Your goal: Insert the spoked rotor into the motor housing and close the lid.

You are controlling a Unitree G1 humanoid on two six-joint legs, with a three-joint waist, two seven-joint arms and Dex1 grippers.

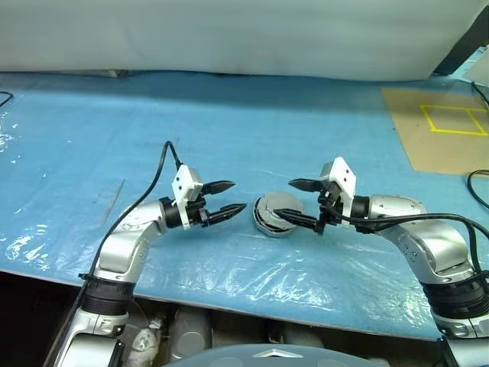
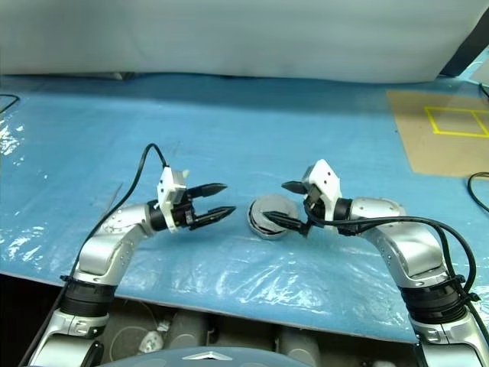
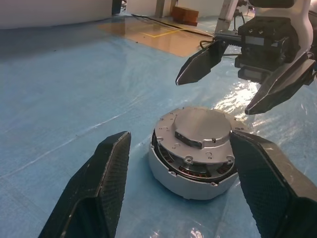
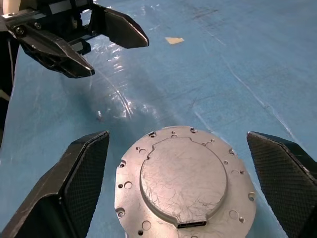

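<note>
The motor housing point(image 1: 276, 215) is a short silver can standing on the blue table between my two grippers. The lid point(image 4: 183, 181), a round silver plate with small holes, lies on top of it. Copper windings point(image 3: 171, 161) show through a gap under the lid's rim. The spoked rotor is hidden. My left gripper point(image 1: 238, 196) is open, a short way left of the housing and pointing at it. My right gripper point(image 1: 283, 199) is open on the other side, its lower finger point(image 1: 294, 218) reaching over the lid, clear of it. Neither one holds anything.
A brown cardboard panel point(image 1: 443, 130) with a yellow tape square lies at the far right of the table. The blue plastic sheet point(image 1: 153, 130) covers the table to its front edge point(image 1: 229, 294). A black cable point(image 1: 480, 195) curls at the right edge.
</note>
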